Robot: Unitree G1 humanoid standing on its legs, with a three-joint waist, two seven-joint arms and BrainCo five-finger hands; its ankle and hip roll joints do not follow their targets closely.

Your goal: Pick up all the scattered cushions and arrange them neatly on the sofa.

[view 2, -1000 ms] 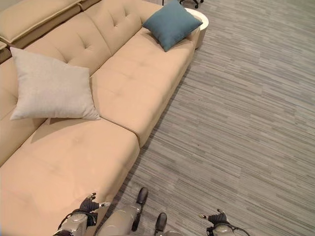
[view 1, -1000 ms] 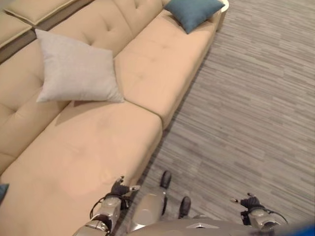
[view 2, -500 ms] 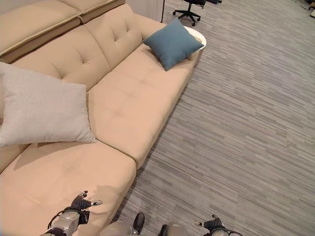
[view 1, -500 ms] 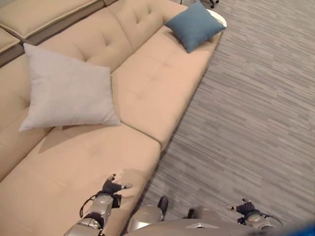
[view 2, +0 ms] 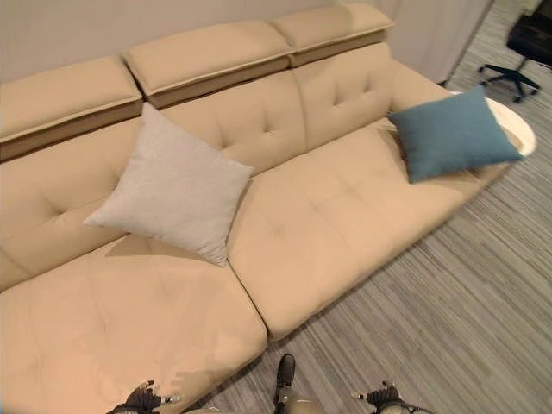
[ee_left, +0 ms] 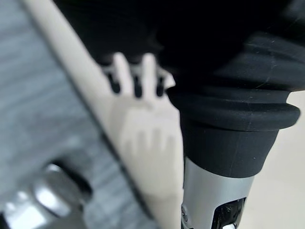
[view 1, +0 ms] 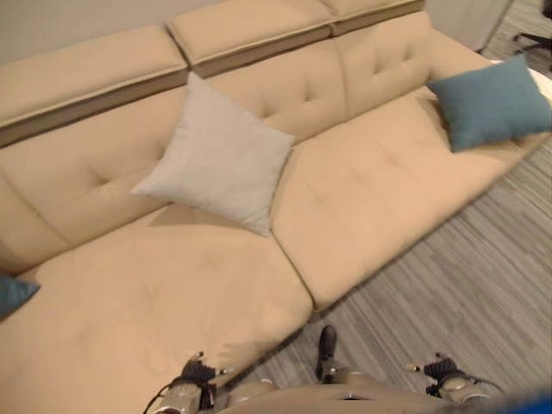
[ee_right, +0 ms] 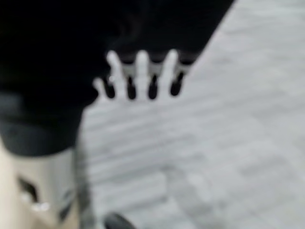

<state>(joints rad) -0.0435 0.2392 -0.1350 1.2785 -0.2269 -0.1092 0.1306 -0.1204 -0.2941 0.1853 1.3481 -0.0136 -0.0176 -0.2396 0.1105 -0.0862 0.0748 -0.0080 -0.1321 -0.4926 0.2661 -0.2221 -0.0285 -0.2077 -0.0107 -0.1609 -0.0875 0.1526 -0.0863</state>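
1. Long beige upholstered sofa (view 2: 328, 224) with tufted back: I see it across the head views.
2. Pale grey square fabric cushion (view 1: 217, 162): propped on one corner against the backrest, mid-sofa.
3. Blue square fabric cushion (view 2: 453, 134): lying at the sofa's right end, well apart from the grey one.
4. Dark blue corner, possibly another cushion (view 1: 13, 293): at the sofa's left edge.
5. Left hand (ee_left: 138, 78): fingers straight and relaxed, holding nothing, over the seat's front edge.
6. Right hand (ee_right: 143, 71): fingers straight, slightly spread, empty, above grey striped carpet floor (view 2: 448, 319).
7. Black office chair (view 2: 526, 43): beyond the sofa's right end.
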